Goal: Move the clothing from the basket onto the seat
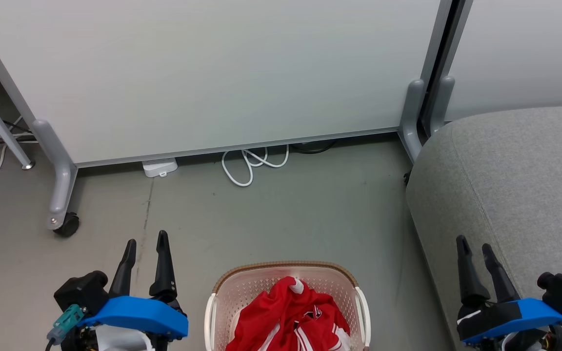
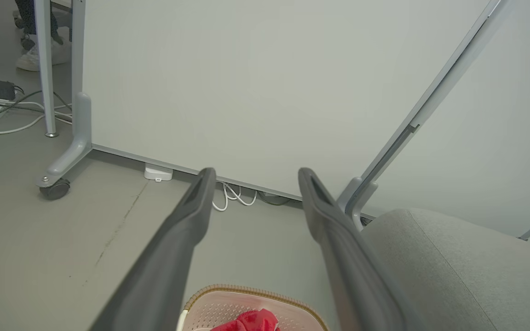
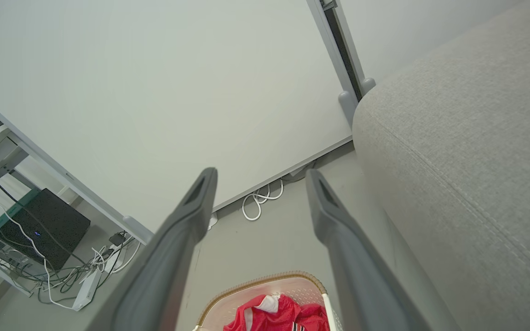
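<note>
While left pincer and right pincer gape empty, the clothing looks limp, light; pinch its raised fold.

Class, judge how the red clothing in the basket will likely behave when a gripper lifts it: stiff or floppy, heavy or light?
Probably floppy: the red clothing lies crumpled in folds inside the basket, so it should drape from a pinch. Likely light: it looks like thin fabric.

Office or lab: wheeled partition panels, floor cables.
</note>
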